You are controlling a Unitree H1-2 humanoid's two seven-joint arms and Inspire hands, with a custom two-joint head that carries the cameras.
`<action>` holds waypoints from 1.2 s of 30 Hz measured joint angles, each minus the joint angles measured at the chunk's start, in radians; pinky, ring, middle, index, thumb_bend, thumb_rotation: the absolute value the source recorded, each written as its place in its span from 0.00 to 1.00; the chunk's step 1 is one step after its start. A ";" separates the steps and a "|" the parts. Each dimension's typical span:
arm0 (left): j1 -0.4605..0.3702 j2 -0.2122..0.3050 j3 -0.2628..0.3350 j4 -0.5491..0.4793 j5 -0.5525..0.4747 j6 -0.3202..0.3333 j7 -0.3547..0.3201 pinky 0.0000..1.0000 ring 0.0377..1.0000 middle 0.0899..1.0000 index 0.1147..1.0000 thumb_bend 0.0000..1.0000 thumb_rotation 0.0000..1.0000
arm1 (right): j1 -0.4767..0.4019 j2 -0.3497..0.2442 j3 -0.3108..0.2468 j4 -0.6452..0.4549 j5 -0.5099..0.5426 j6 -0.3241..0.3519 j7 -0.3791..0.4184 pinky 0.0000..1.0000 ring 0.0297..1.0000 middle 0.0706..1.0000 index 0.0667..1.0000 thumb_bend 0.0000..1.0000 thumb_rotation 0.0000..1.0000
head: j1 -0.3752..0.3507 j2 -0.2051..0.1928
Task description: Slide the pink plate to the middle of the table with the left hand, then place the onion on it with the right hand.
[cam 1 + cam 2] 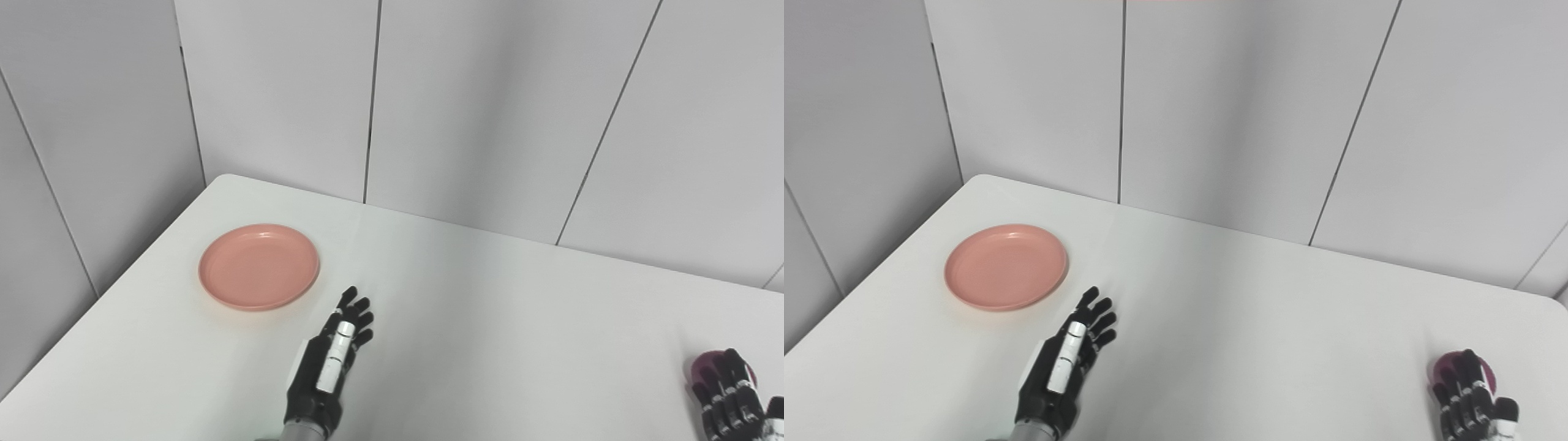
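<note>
From my station the white table (490,294) filled the view. The pink plate (258,266) sat empty toward its left. My left hand (334,361) lay open just beside it, not touching. My right hand (1473,401) seemed to cup the purple onion (1448,365) at the right edge; I couldn't confirm a grip.
</note>
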 measured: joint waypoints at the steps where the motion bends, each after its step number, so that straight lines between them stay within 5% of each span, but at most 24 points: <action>1: -0.004 0.004 0.004 -0.015 0.000 0.026 0.000 0.90 0.90 0.91 0.91 0.72 0.86 | 0.000 0.000 0.000 0.000 -0.001 0.000 0.000 1.00 1.00 1.00 1.00 0.77 1.00 | 0.003 -0.002; 6: -0.100 0.087 0.034 -0.105 -0.017 0.162 -0.031 0.93 0.88 0.89 0.91 0.73 0.91 | 0.000 0.000 -0.002 0.000 0.001 -0.001 0.000 1.00 1.00 1.00 1.00 0.78 1.00 | 0.008 -0.006; 14: -0.243 0.226 0.093 -0.111 -0.037 0.263 -0.060 0.91 0.89 0.88 0.89 0.81 0.93 | -0.001 -0.002 -0.002 0.001 0.001 -0.001 0.005 1.00 1.00 1.00 1.00 0.76 1.00 | 0.006 -0.005; 31: -0.446 0.382 0.261 0.059 -0.125 0.260 -0.110 0.83 0.82 0.82 0.85 0.90 0.90 | -0.014 -0.010 -0.002 0.017 0.000 -0.001 0.007 1.00 1.00 1.00 1.00 0.77 1.00 | 0.008 -0.011; 36: -0.481 0.435 0.306 0.168 -0.123 0.199 -0.118 0.80 0.82 0.82 0.85 0.91 0.89 | -0.015 -0.012 -0.002 0.021 0.000 -0.002 0.007 1.00 1.00 1.00 1.00 0.77 1.00 | 0.005 -0.012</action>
